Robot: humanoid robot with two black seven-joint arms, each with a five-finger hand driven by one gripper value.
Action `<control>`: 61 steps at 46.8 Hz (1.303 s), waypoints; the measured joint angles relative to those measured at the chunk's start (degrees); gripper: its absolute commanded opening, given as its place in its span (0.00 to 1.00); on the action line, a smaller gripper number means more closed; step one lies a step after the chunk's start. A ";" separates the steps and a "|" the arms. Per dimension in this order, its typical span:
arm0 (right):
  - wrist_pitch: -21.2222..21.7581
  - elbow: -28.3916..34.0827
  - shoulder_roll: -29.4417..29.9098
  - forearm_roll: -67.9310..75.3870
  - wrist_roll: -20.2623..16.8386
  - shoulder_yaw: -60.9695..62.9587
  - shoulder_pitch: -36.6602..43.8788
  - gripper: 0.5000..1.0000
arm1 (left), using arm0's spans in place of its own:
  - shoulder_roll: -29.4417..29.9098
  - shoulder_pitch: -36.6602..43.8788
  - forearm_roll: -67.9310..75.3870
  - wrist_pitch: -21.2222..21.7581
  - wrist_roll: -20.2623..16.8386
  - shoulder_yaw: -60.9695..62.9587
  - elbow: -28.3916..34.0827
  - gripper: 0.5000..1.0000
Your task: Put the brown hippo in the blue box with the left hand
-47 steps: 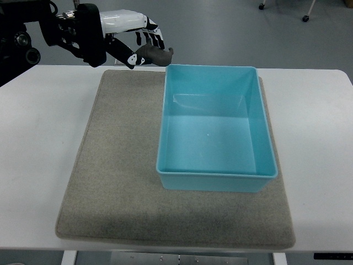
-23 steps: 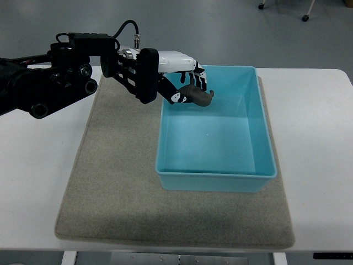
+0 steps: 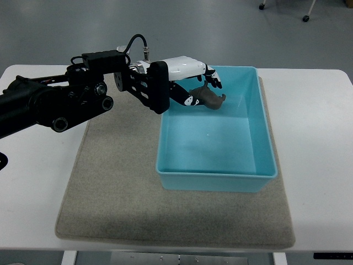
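Note:
My left hand (image 3: 203,87) reaches in from the left and is opening to let go of the brown hippo (image 3: 209,99). The hippo is in the air over the far left part of the blue box (image 3: 216,175). The box stands open and holds nothing on its floor. It sits on the right half of a grey mat (image 3: 116,182) on the white table (image 3: 320,143). The right arm is out of view.
The black left arm (image 3: 60,102) crosses the mat's far left corner. Grey floor lies beyond the table's far edge.
My left hand has carried the hippo from beyond the box's far left corner rightward and nearer, so that it now hangs over the inside of the box.

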 measured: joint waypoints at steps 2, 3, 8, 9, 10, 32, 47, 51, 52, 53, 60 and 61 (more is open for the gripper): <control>0.00 0.00 0.00 0.00 0.00 0.00 0.00 0.87 | -0.05 0.34 -0.04 0.33 0.00 0.00 -0.05 0.99; 0.00 0.00 0.00 0.00 0.00 0.00 0.00 0.87 | -0.05 0.49 -0.06 0.41 0.00 0.00 -0.05 0.99; 0.00 0.00 0.00 0.00 0.00 0.00 0.00 0.87 | 0.03 0.78 -0.87 0.45 0.00 -0.10 -0.02 0.99; 0.00 0.00 0.00 0.00 0.00 0.00 0.00 0.87 | 0.15 0.78 -1.30 0.45 0.00 -0.10 -0.07 0.99; 0.00 0.00 0.00 0.00 0.00 0.00 0.00 0.87 | 0.23 0.78 -1.88 0.45 0.00 -0.11 -0.12 0.99; 0.00 0.00 0.00 -0.02 0.00 0.00 0.00 0.87 | 4.66 0.36 -38.28 -1.93 0.06 -0.83 0.21 0.99; 0.00 0.00 0.00 -0.02 0.02 0.00 0.00 0.87 | 9.23 1.89 -63.70 -15.60 0.18 -2.08 7.43 0.99; 0.00 0.00 0.00 -0.02 0.01 0.00 0.00 0.87 | 9.23 4.21 -68.76 -20.38 0.24 -4.49 10.20 0.99; 0.00 0.00 0.00 -0.02 0.01 0.00 0.01 0.87 | 9.25 4.95 -69.38 -21.37 0.32 -5.32 10.60 0.99; 0.00 0.00 0.00 -0.02 0.01 0.00 0.01 0.87 | 9.32 5.53 -69.98 -22.61 0.55 -6.52 11.00 0.99; 0.00 0.00 0.00 -0.02 0.00 0.00 0.01 0.87 | 9.78 10.02 -71.06 -27.64 7.06 -14.12 13.05 0.99; 0.00 0.00 0.00 -0.02 0.00 0.00 0.00 0.87 | 9.78 10.69 -71.13 -27.93 8.00 -15.21 13.41 0.99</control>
